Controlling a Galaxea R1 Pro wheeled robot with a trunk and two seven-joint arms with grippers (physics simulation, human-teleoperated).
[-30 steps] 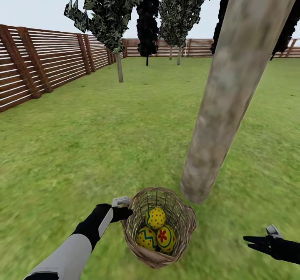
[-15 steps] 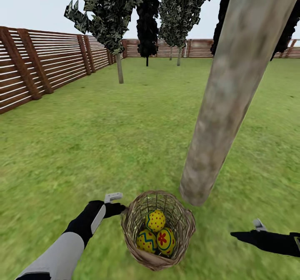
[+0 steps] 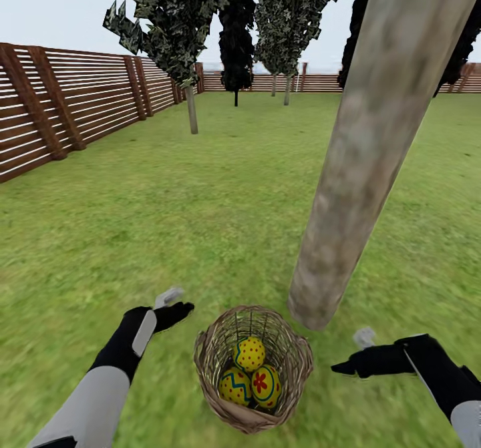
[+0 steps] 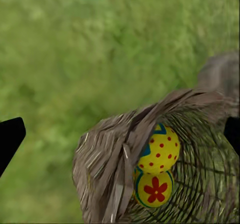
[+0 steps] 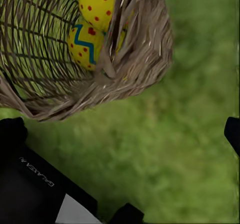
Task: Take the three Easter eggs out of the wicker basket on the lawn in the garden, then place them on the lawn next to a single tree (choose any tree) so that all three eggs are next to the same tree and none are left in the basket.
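Green grass [image 4: 90, 49] fills the upper and left parts of the frame, soft and blurred. A brown wicker basket [image 4: 107, 164] takes up the lower right, its woven wall and rim toward the camera and the open weave of its inside showing further right. Three yellow eggs lie inside it, two in clear view, touching. The upper one [image 4: 161, 151] has red dots and a bit of blue zigzag at its top edge; the lower one [image 4: 154, 189] has a red flower mark inside a blue ring. A grey-tan tree trunk [image 4: 220, 74] stands blurred at the right edge, just behind the basket. Two black fingertips, one at the left edge [image 4: 9, 139] and one at the right edge [image 4: 232, 131], sit far apart.
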